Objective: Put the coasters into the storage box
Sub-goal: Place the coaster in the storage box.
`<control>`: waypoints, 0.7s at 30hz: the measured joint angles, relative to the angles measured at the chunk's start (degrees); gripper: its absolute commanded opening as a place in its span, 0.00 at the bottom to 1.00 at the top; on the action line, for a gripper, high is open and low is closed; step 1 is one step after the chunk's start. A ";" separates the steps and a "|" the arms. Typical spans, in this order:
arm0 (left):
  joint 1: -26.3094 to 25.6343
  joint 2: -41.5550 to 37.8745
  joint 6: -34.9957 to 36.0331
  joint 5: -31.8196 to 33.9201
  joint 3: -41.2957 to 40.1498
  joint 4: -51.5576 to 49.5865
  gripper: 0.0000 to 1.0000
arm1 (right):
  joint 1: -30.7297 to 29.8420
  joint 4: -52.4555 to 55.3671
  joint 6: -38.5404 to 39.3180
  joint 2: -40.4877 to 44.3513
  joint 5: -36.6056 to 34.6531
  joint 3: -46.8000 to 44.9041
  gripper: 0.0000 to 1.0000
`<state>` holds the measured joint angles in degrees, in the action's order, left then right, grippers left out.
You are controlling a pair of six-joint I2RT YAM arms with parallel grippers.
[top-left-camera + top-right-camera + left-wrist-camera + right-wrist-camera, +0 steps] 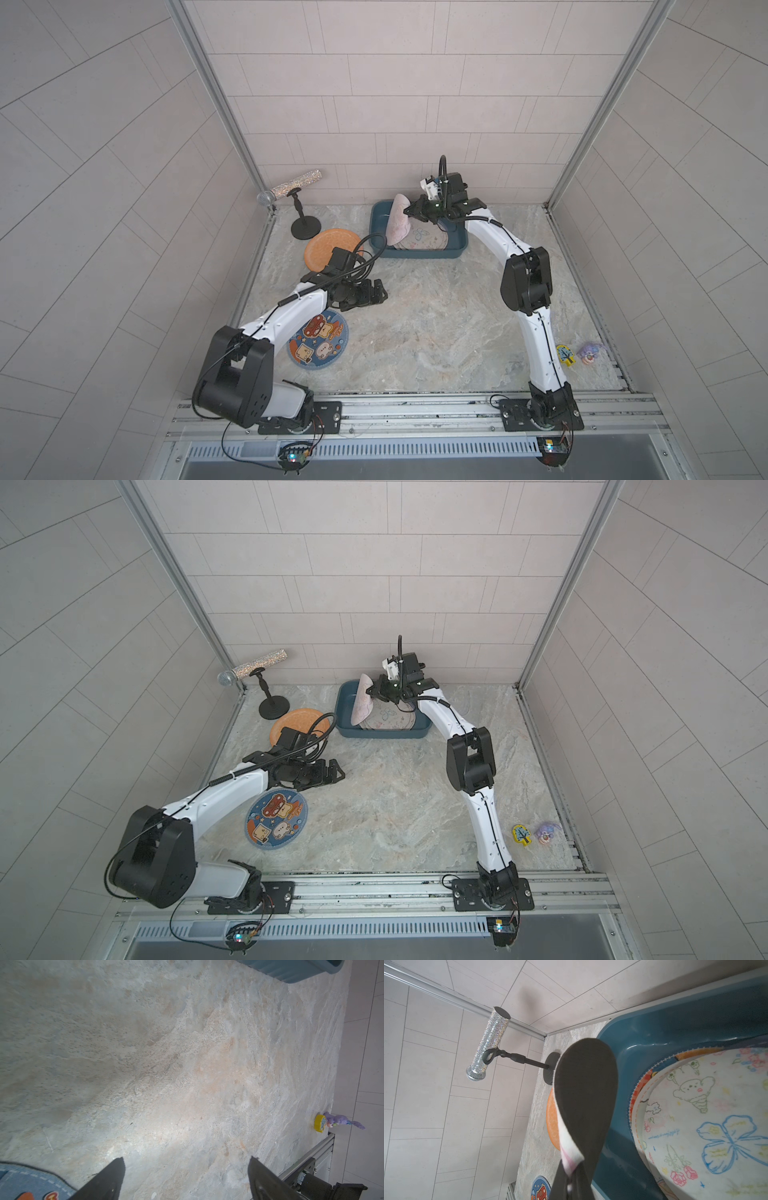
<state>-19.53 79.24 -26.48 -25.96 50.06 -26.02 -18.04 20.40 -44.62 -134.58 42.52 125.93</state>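
We barely see pictures on the bent coaster [398,222]; right gripper [409,211] pinches it over the storage box [415,252], left gripper [381,292] spread.

White-shelled robot arms [291,311] with bulky black joints [525,278], ribbed black cables [291,296], bolted black base plates [515,412]; left gripper [381,293] and right gripper [407,211] black.

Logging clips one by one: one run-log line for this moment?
right jaws: shut on pink-white coaster, over storage box | left jaws: open, empty | on table: orange coaster, blue coaster

Overhead stereo pair, wrist views share storage box [295,969]
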 measured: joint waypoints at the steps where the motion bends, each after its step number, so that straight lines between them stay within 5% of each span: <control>1: 0.22 -0.48 0.09 0.31 -0.02 -0.44 0.98 | 0.20 0.46 -0.02 -0.46 -0.39 0.22 0.00; 9: 1.86 -2.86 0.46 3.17 -1.18 -2.80 0.99 | 3.72 9.86 3.74 -5.14 -6.12 2.93 0.00; 11: 2.19 -3.13 0.46 3.78 -1.51 -3.43 0.99 | 4.55 12.59 5.05 -6.05 -7.67 3.56 0.10; 15: 3.04 -4.09 0.37 5.70 -1.68 -4.74 1.00 | 5.90 17.70 7.82 -6.58 -10.80 4.57 0.45; 21: 5.42 -6.54 -0.31 10.05 -1.77 -7.32 1.00 | 6.03 20.55 11.47 -6.49 -13.22 6.34 0.67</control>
<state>-14.11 72.71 -26.79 -15.90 48.29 -33.34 -12.01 40.95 -33.15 -141.08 29.30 132.27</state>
